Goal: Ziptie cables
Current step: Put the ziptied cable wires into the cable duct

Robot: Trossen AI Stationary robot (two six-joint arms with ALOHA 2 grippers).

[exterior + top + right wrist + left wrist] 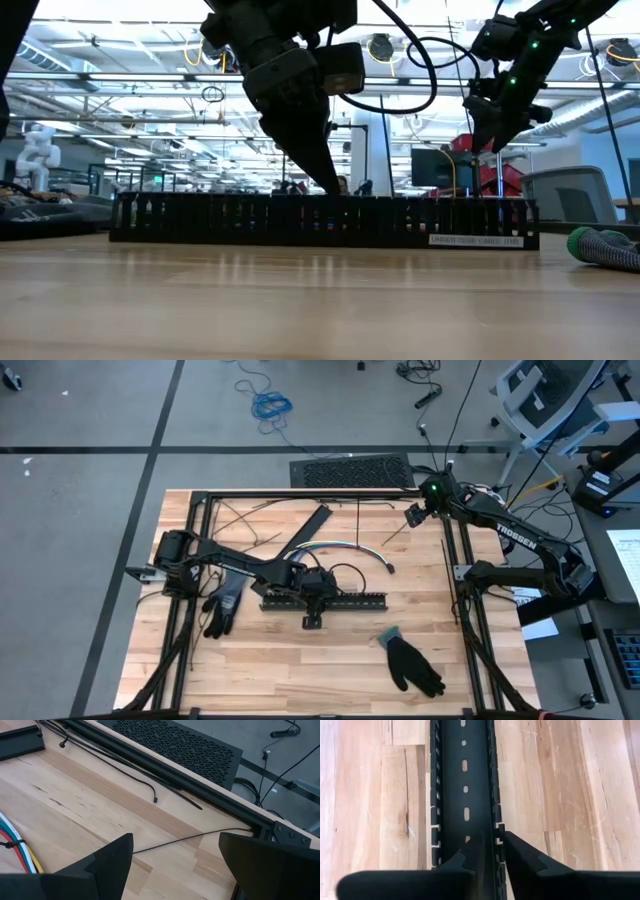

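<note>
From above, a pale wooden desk [330, 650] framed in black rails stands on a grey floor. A black slotted strip [330, 601] lies across the desk's middle and serves as the landmark. The left gripper [312, 592] is down on the strip, about at its mid-length. The cables [335, 548], a curved bundle of coloured wires, lie on the desk just behind the strip, apart from it and from both grippers. A flat black cover [308, 528] lies slanted behind the cables. One dark glove [222, 603] rests at the strip's left end, another glove [412, 663] in front of the strip toward the right. The right gripper [417, 514] hangs well behind the strip's right end, near the desk's back rail.

At desk height, the slotted strip [320, 220] runs across the view with a bright workshop behind it. The left gripper [330, 180] points down into the strip's top; the right gripper [485, 135] hangs above the strip's right part.

From the left wrist, the left gripper [495, 851] sits over the slotted strip [465, 780]: its jaws are only slightly parted, straddling the strip's side wall, one finger inside the channel and one outside. No cable is between them.

From the right wrist, the right gripper [175, 857] has its jaws wide apart and empty over bare wood. The cables [17, 847] show at the edge, and a thin black strand [190, 840] crosses the desk.
</note>
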